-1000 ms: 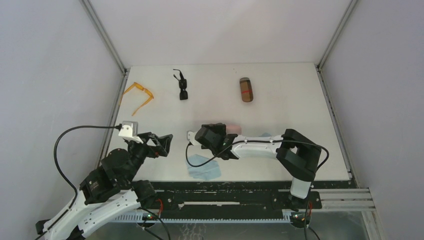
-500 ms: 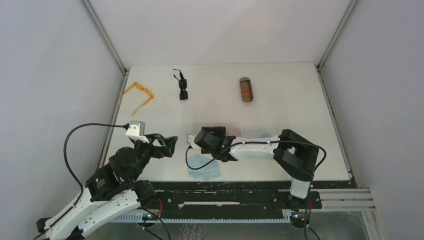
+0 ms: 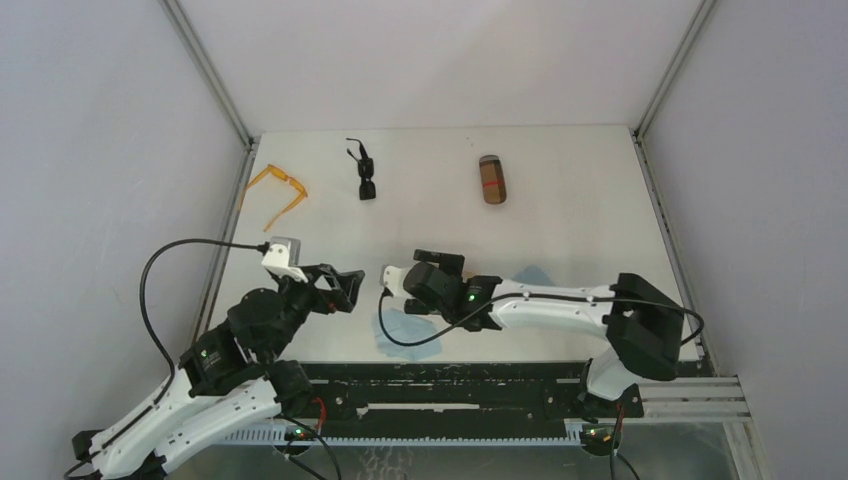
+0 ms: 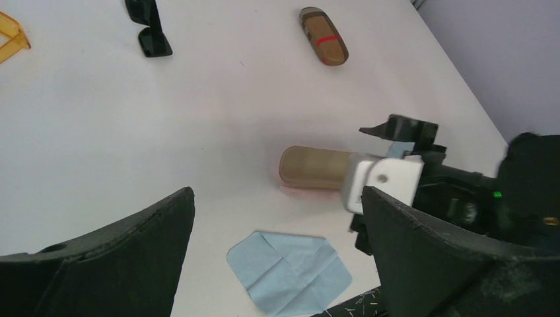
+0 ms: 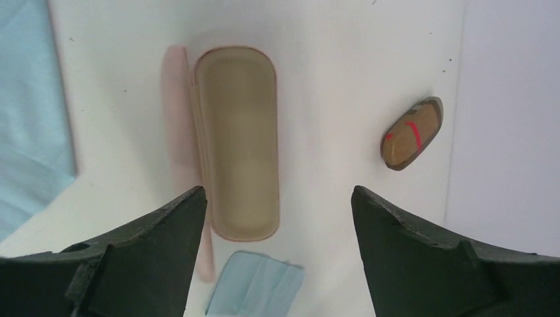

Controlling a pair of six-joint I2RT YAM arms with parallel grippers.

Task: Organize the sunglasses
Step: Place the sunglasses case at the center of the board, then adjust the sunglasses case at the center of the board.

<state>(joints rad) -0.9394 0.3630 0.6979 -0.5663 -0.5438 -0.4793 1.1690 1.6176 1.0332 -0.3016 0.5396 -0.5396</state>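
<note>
The orange sunglasses [image 3: 275, 192] lie at the far left of the table, and only a corner of them shows in the left wrist view [image 4: 10, 36]. The black sunglasses [image 3: 365, 172] lie folded at the back middle [image 4: 148, 30]. Neither gripper is near them. My left gripper [image 3: 345, 290] hangs open and empty above a light-blue cloth [image 4: 290, 271]. My right gripper [image 5: 277, 218] is open and empty, just above the near end of an open pink case [image 5: 238, 142] with a beige inside. In the top view the right gripper [image 3: 440, 262] hides that case.
A closed brown case [image 3: 492, 179] with a red mark lies at the back right of centre. One light-blue cloth [image 3: 395, 328] lies near the front edge between the arms. A second cloth [image 3: 530, 275] lies beside the right forearm. Grey walls close in the table.
The right gripper's jaws have spread wider, and the right arm's elbow has swung out to the right. The left gripper has moved slightly right, toward the middle.
</note>
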